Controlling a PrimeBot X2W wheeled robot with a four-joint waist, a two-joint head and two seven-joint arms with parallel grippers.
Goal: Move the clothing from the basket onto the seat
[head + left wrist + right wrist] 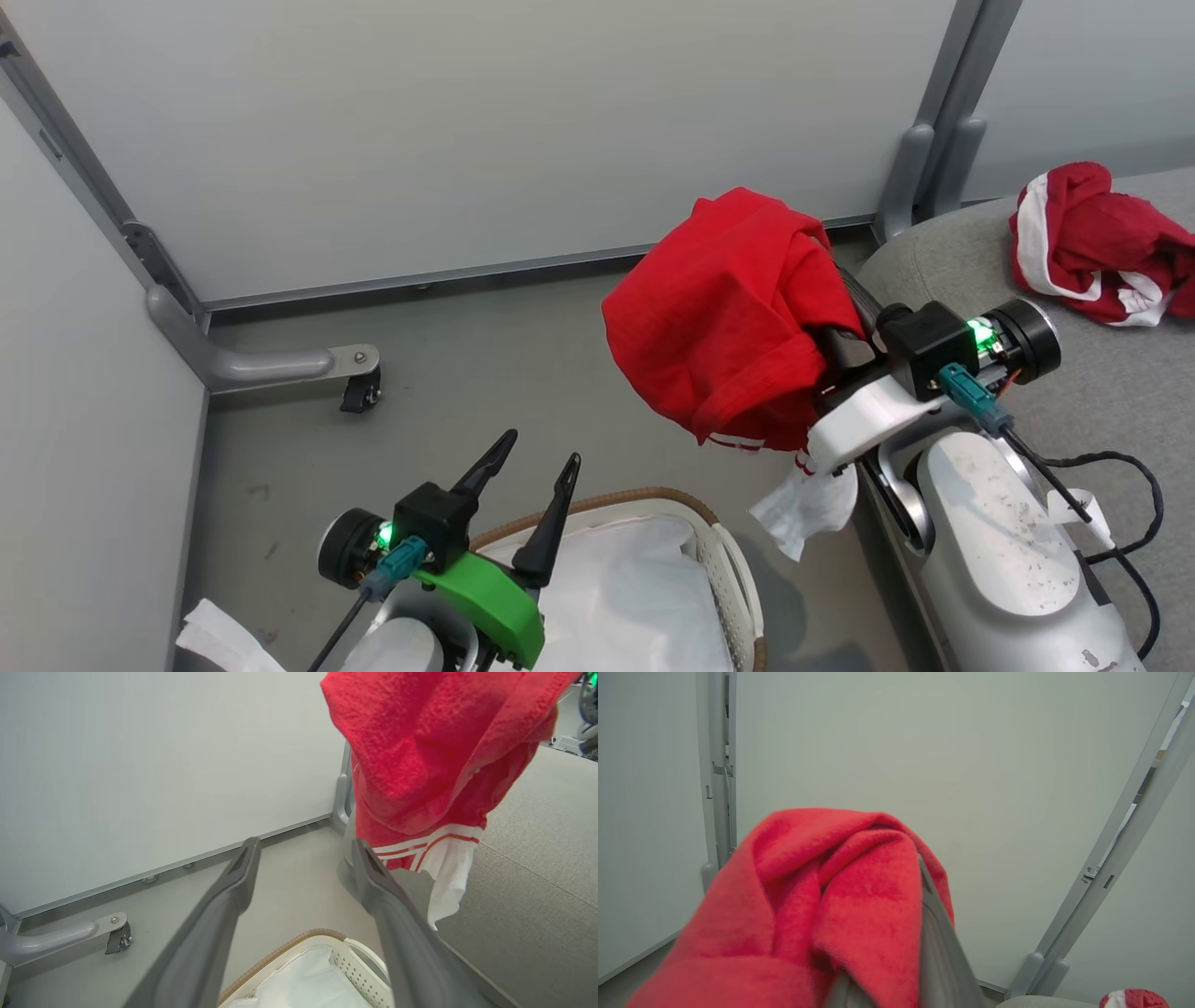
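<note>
Head view has one red garment [719,327] up in the air, bunched over the right gripper [840,299], whose dark fingers are clamped on the cloth. It hangs between the basket [653,495] and the seat [1102,392], touching neither. Its hem carries white stripes, and a loose white piece [803,504] dangles below. Any print there is too small to read.

A second garment [1092,247], red with white bands, lies crumpled on the seat, well apart from the first. That makes two garments in all.

The single basket sits on the floor [607,317] at the bottom edge, just beside the seat. What shows of its inside holds a plain white liner sheet [625,579].

The left gripper [540,448] hovers above the basket's rim, its two fingers spread wide with nothing between them.

In the right wrist view, red cloth [822,905] drapes against one grey finger [938,952].

Pale wall panels [467,140] stand behind, with one caster foot [359,392] on the floor.
</note>
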